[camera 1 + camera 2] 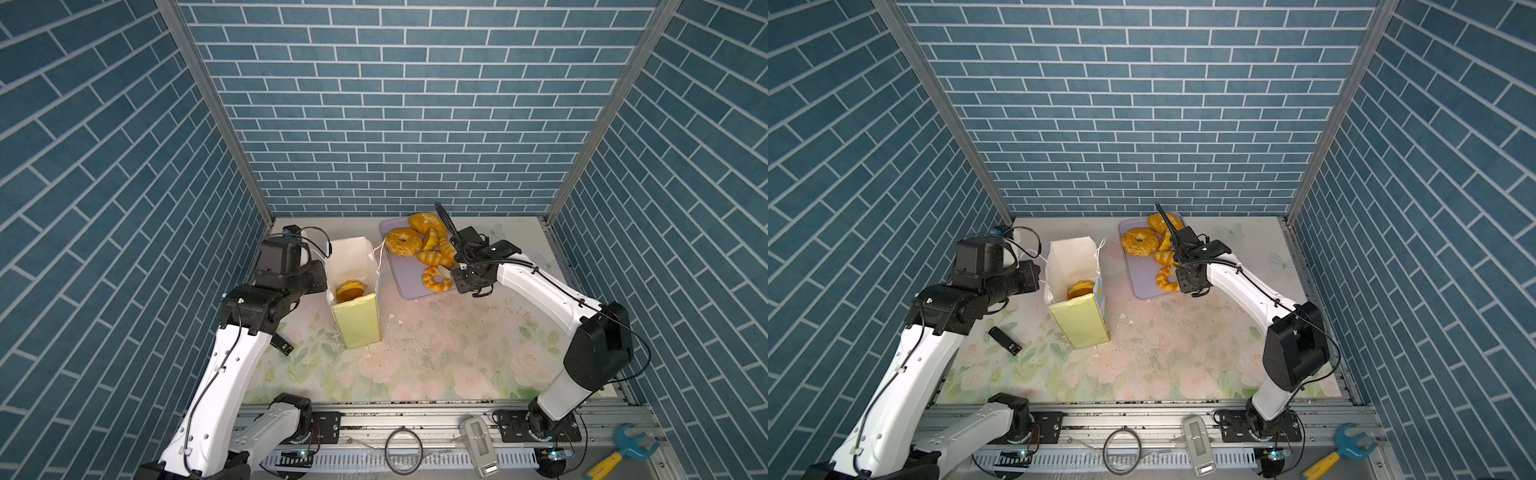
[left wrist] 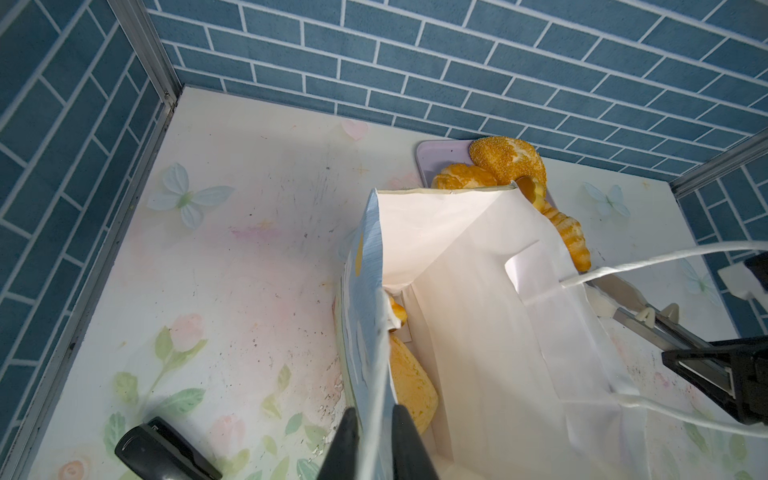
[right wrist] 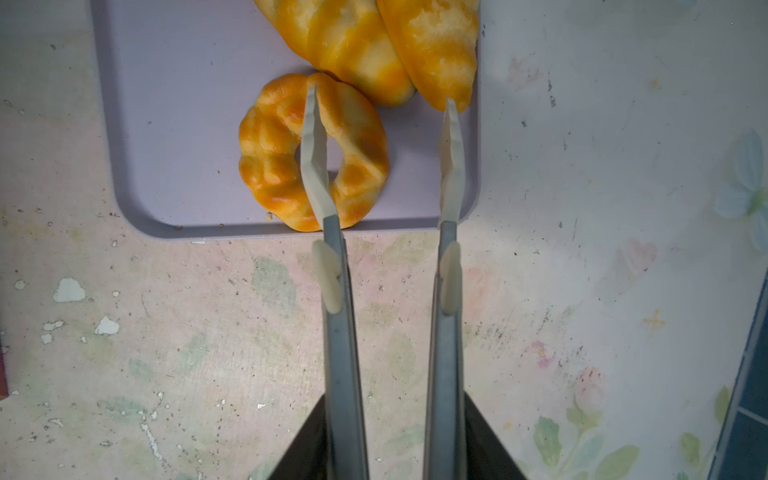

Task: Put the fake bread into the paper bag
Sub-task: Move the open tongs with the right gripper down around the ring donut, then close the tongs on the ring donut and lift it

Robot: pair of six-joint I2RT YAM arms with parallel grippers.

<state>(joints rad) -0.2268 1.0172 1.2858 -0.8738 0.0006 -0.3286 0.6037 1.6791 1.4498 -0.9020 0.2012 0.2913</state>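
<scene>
The paper bag (image 1: 357, 324) (image 1: 1079, 320) stands upright and open left of centre, with fake bread (image 1: 350, 289) (image 2: 411, 386) lying inside on its floor. My left gripper (image 2: 376, 419) (image 1: 327, 281) is shut on the bag's light blue left wall at the rim. More fake bread lies on the lavender tray (image 1: 405, 282) (image 3: 174, 124): a ridged ring bun (image 3: 270, 153) (image 1: 436, 279) nearest, croissants (image 3: 349, 45) behind it. My right gripper (image 3: 381, 95), fitted with long tong blades, hangs open over the ring bun. One blade is over the bun's hole and the other is clear of it on the far side.
A large ring bun (image 1: 403, 242) and a seeded loaf (image 1: 424, 222) sit at the tray's far end by the back wall. A black bar (image 1: 1005, 340) lies on the floral mat left of the bag. A toy wrench (image 1: 623, 453) and a grey device (image 1: 480, 446) rest on the front rail.
</scene>
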